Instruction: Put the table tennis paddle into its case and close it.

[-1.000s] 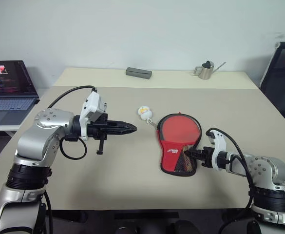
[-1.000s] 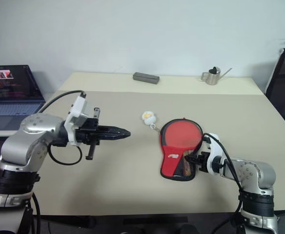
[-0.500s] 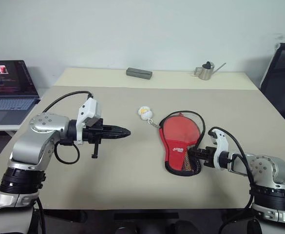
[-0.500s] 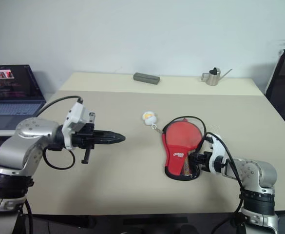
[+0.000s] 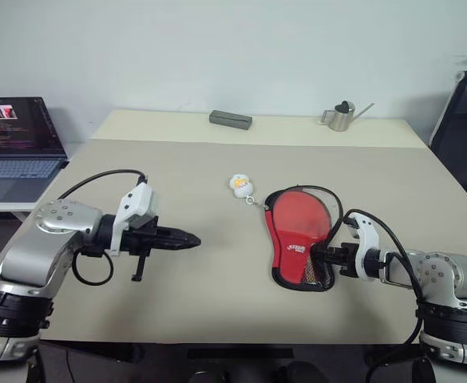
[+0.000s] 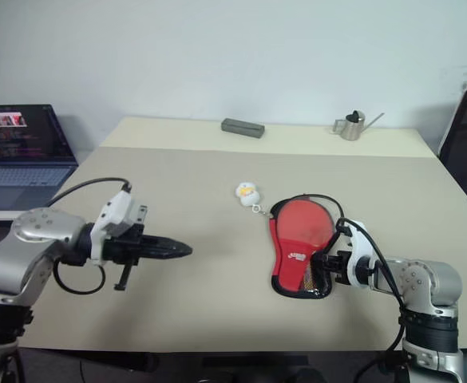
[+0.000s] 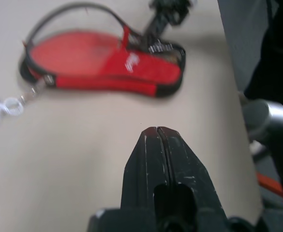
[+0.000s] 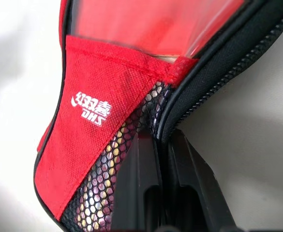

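You can read white "DHS" under a white logo with Chinese characters on the case's (image 8: pixel 90 140) red front panel; the laptop (image 5: pixel 16 140) screen shows content, but you can't read it.

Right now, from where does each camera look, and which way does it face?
Left and right eye views: on the head, looking forward and down over the table; both arms show.
Left wrist view: along the shut left gripper toward the case.
Right wrist view: along the right gripper, shut on the case edge.
All views share the case.
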